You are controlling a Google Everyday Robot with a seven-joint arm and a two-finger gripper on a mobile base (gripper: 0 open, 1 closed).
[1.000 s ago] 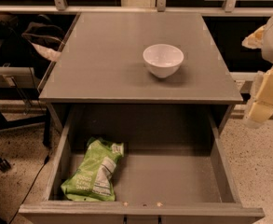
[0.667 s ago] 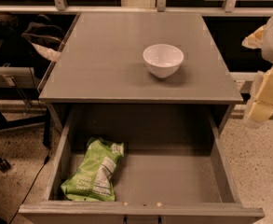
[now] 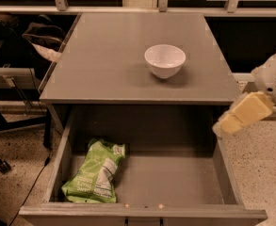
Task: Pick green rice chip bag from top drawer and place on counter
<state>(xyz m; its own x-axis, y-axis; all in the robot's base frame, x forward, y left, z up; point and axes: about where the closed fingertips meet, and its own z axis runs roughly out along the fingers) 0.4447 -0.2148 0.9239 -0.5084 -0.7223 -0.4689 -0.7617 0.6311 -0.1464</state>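
Currently claw (image 3: 243,114) outside right wall of top drawer (image 3: 142,213); open or closed, cannot tell. Green rice chip bag (image 3: 94,173) flat in front-left corner. Risks: cross-reach clips drawer wall; crinkly pouch slips; bowl (image 3: 165,60) crowds counter surface (image 3: 104,55).

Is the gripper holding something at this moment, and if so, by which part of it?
Nothing is held. The gripper hangs outside the top drawer, to its right; the green rice chip bag lies inside, at the left, untouched.

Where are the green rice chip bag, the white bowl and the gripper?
green rice chip bag (image 3: 94,173): camera view, middle of the pouch
white bowl (image 3: 164,56): camera view, inner wall
gripper (image 3: 228,122): camera view, its lower tip, right of the top drawer (image 3: 142,212)
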